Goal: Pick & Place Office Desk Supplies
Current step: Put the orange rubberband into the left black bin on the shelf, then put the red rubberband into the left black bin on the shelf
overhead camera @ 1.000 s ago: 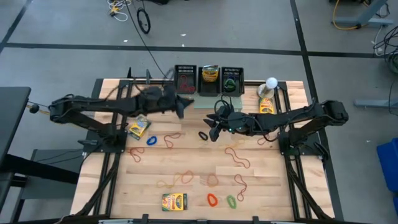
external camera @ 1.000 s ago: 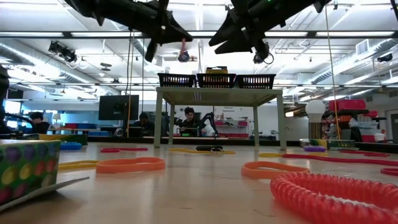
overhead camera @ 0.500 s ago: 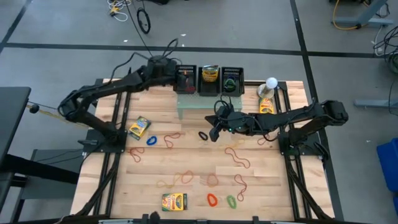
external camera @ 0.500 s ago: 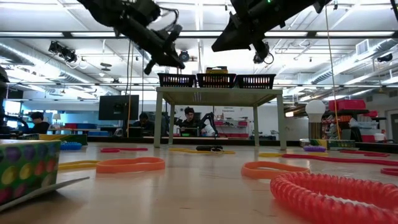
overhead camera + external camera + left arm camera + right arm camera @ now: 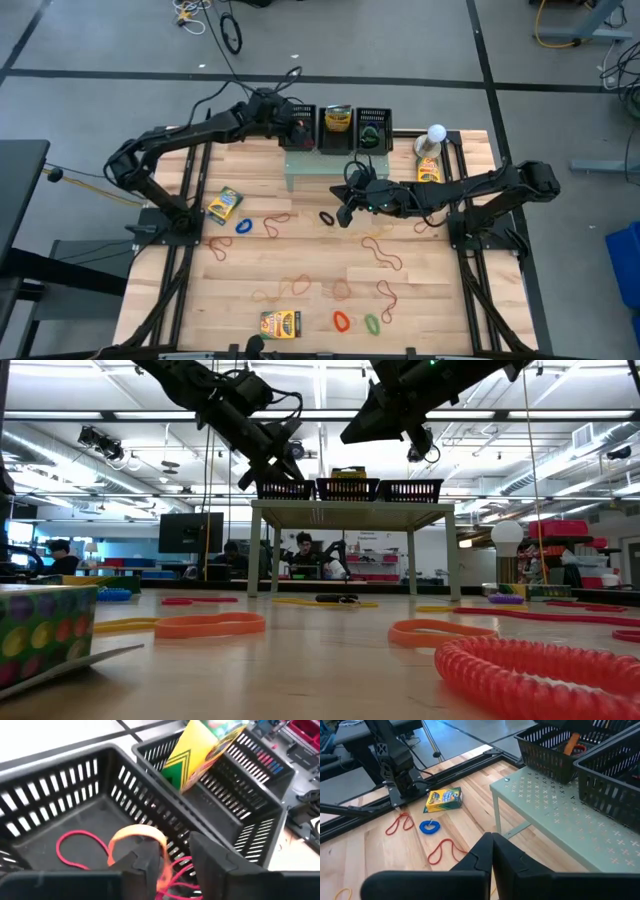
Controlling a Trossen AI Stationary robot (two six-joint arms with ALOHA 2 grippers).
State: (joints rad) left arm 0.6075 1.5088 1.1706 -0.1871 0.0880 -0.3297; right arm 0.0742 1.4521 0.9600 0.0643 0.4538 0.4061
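As the orange band (image 5: pixel 136 836) hangs off one finger (image 5: pixel 145 865) of the left hand (image 5: pixel 296 124) over the left basket (image 5: pixel 298 112), the step in hand looks like the drop. That hand's fingers stand apart in its wrist view, with the band draped on one of them rather than pinched. To do it well, the hand should spread wider and hold low over the basket floor, beside the red band (image 5: pixel 80 851) lying there, so the loop slides off inside the walls and does not snag the slats. A small shake may be needed, since thin rubber tends to cling.

The right hand (image 5: pixel 344 214) hovers over the desk (image 5: pixel 440 300) near the black band (image 5: pixel 327 217), its fingers pressed together with nothing seen between them. More bands, such as the blue band (image 5: pixel 241 226), and the boxes (image 5: pixel 225 204) lie scattered on the desk.

Against the earlier frames, the left arm has swung from mid-desk up to the baskets and its fingers have begun parting; the right hand has closed but barely moved.
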